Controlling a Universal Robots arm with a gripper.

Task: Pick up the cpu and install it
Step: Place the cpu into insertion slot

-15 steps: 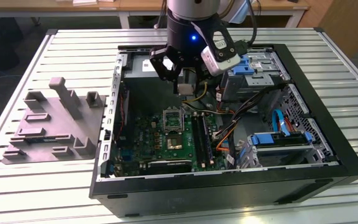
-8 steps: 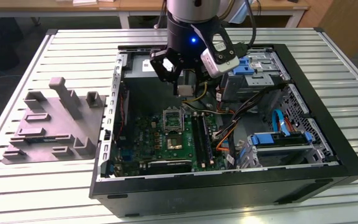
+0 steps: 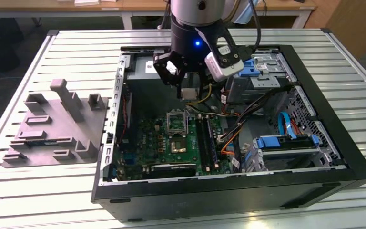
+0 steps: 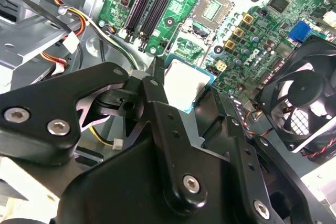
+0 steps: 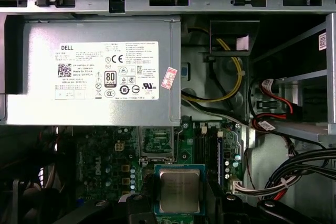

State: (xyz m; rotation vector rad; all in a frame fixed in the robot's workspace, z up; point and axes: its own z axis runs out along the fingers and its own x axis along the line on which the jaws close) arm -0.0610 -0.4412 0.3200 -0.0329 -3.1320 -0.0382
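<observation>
One gripper (image 3: 188, 94), jaws clamped on the cpu (image 5: 179, 190), holds it above and just short of the socket (image 4: 212, 8), so installing seems in hand, and seating likely calls for square alignment.

The exterior view looks down from high above, with the whole open computer case (image 3: 234, 191) on the table (image 3: 36, 191) in shot. Both wrist views sit close over the motherboard (image 5: 105, 166), sharing the cpu (image 5: 179, 190); the first wrist view also faces the power supply (image 5: 37, 72).
</observation>
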